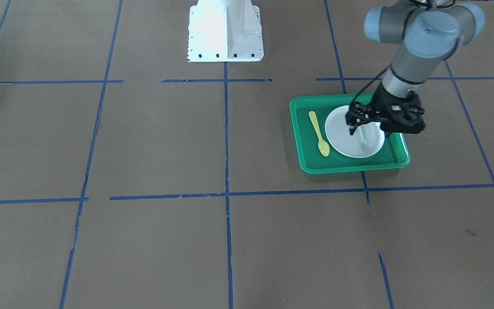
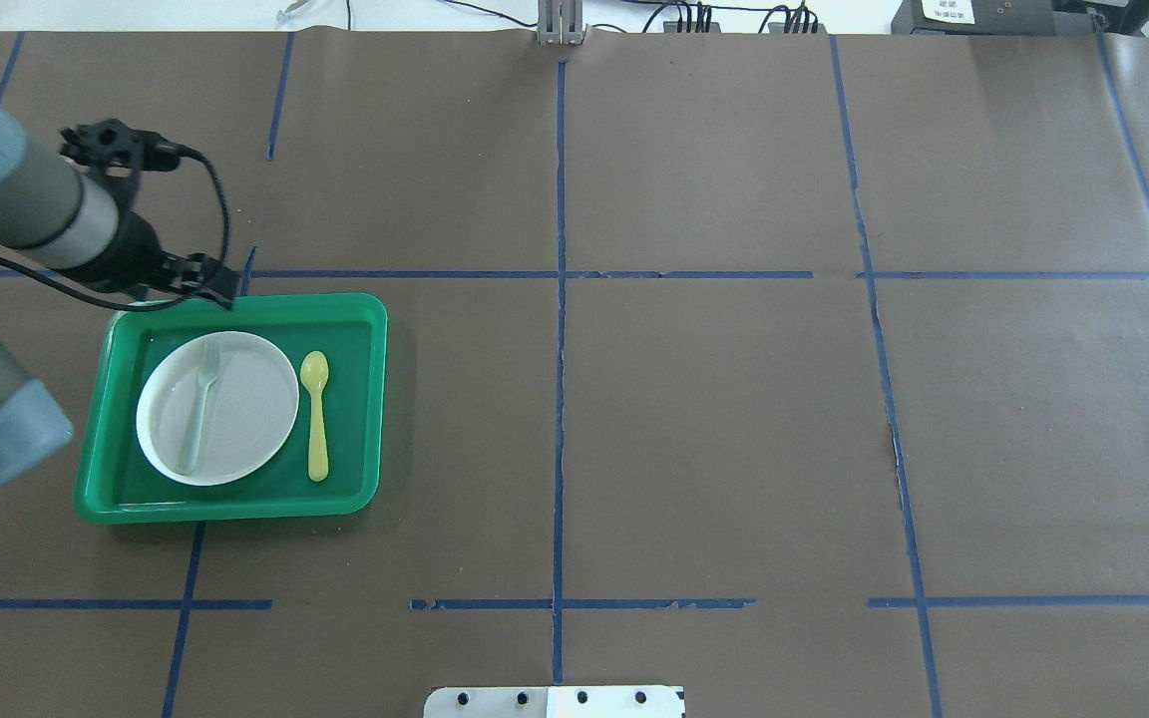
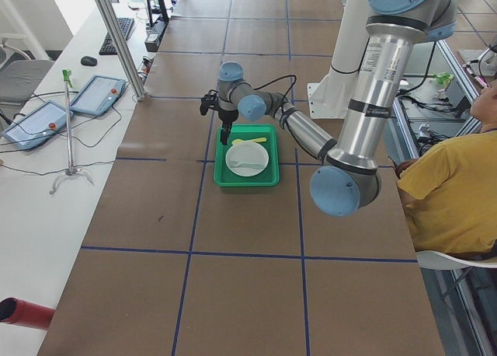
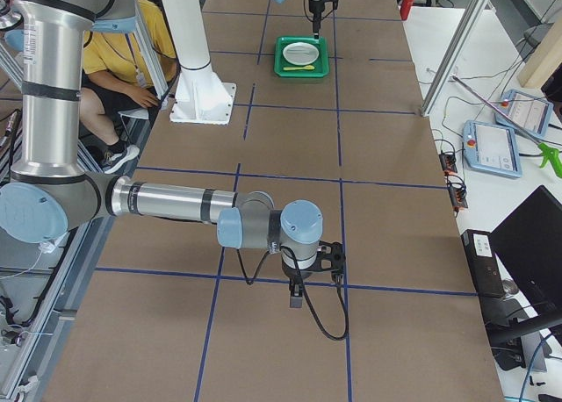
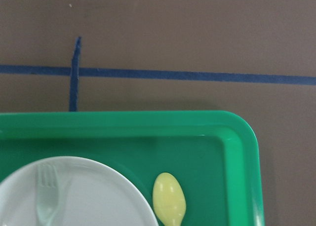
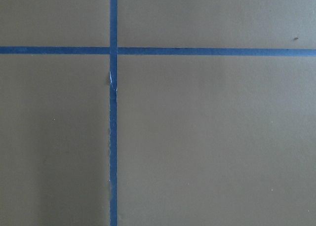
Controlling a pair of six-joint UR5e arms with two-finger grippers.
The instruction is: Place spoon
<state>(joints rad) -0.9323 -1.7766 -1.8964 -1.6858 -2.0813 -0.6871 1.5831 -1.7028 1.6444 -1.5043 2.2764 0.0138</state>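
The yellow spoon (image 1: 319,134) lies flat on the floor of the green tray (image 1: 350,165), beside the white plate (image 1: 341,133) and apart from it. It also shows in the overhead view (image 2: 316,414) and the left wrist view (image 5: 169,199). A pale grey-green fork (image 1: 364,143) lies on the plate. My left gripper (image 1: 352,122) hovers over the plate's edge on the tray's far side from the robot. It looks open and holds nothing. My right gripper (image 4: 296,297) shows only in the exterior right view, low over bare table, and I cannot tell its state.
The white robot base (image 1: 225,32) stands at the table's robot side. Blue tape lines (image 2: 559,299) cross the brown table cover. A person in a yellow shirt (image 3: 450,193) sits beside the table near the left arm's base.
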